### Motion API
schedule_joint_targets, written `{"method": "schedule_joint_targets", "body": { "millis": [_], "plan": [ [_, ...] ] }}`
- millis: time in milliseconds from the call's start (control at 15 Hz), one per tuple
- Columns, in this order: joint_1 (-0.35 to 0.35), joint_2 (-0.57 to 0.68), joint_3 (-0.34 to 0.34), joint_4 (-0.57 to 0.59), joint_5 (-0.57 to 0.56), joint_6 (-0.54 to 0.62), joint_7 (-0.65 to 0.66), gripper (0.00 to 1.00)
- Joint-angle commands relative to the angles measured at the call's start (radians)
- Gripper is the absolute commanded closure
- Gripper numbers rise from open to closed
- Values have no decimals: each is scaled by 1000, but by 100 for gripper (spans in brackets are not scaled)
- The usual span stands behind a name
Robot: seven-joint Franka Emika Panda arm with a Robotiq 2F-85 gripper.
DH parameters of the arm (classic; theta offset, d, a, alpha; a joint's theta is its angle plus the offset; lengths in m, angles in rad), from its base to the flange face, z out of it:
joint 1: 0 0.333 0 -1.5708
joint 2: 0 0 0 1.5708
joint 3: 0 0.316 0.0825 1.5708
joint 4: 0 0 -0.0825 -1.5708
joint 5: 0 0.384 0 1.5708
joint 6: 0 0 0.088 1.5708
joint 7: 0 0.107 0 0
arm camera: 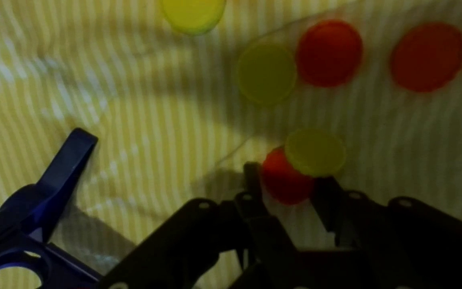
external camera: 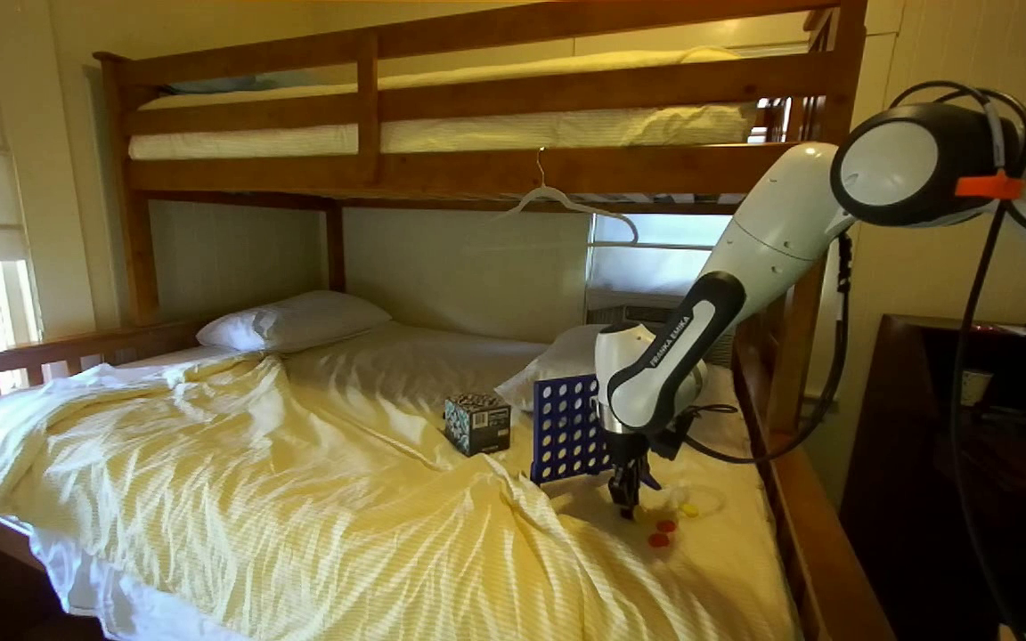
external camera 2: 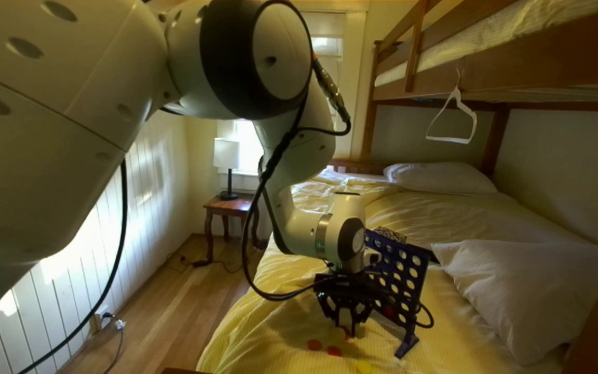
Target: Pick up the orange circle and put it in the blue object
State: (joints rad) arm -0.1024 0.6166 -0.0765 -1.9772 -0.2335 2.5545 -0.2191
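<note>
Your claw (arm camera: 288,179) has its two fingers (arm camera: 252,180) parted in the wrist view, one tip at either side of an orange circle (arm camera: 281,178) — whether they pinch it or merely flank it, you cannot tell. At that circle's 1 to 2 o'clock edge, one yellow token (arm camera: 315,152) overlaps it and hides part of its rim.

Farther out from your fingertips, a second yellow token (arm camera: 267,74) lies between 11 and 12, just beside a second orange circle (arm camera: 329,53) between 12 and 1. A third orange circle (arm camera: 428,57) sits between 1 and 2, and a third yellow token (arm camera: 193,14), cut by the picture's edge, at 11. You count three orange and three yellow here, over one striped yellow cover (arm camera: 134,100).

In an exterior view, take your claw as the dial's centre: the one blue grid (external camera: 570,429) stands upright at 11 o'clock, partly behind your arm (external camera: 655,374). One patterned box (external camera: 477,424) is at 10 — apart from the grid. You have two pillows (external camera: 295,322), at 10 and 11, and one hanger (external camera: 547,191) between 11 and 12, under one upper bunk (external camera: 477,174). In an exterior view, one lamp (external camera 2: 226,153) stands on one small table (external camera 2: 230,203), between 10 and 11.
</note>
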Motion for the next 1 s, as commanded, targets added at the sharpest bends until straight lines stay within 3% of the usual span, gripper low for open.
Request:
{"method": "schedule_joint_targets", "body": {
  "millis": [0, 200, 400, 800, 867, 933],
  "plan": [
    [-8, -15, 6, -9, 7, 15, -14, 39],
    [-7, -17, 6, -11, 6, 18, -14, 35],
    [-2, -15, 2, -9, 0, 16, -10, 61],
    [3, -9, -2, -4, -4, 10, -6, 74],
    [3, -9, -2, -4, -4, 10, -6, 83],
    [3, -8, -2, -4, -5, 9, -6, 82]
  ]
}}
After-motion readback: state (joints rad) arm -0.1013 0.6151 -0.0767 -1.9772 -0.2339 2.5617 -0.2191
